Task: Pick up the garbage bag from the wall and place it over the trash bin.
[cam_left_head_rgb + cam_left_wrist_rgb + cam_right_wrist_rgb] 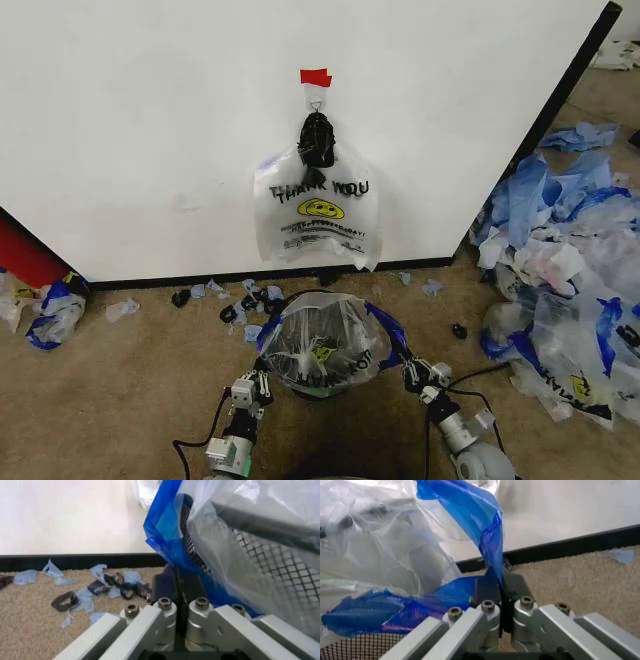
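Two grippers sit low at the small round black wire-mesh trash bin, one on each side of its rim. The left gripper has its fingers pressed together on a strip of blue film at the mesh wall, as the left wrist view shows close up. The right gripper is likewise clamped on a twisted blue film handle (the right wrist view shows it running down between the closed fingers). Both arms reach forward from the bottom of the head view, wrists angled inward. A thin see-through plastic bag is stretched over the bin, a yellow smiley and partly hidden lettering visible through it. A second such garbage bag, reading "THANK YOU", hangs from a hook under red tape on the large flat white wall. Blue scraps litter the carpet.
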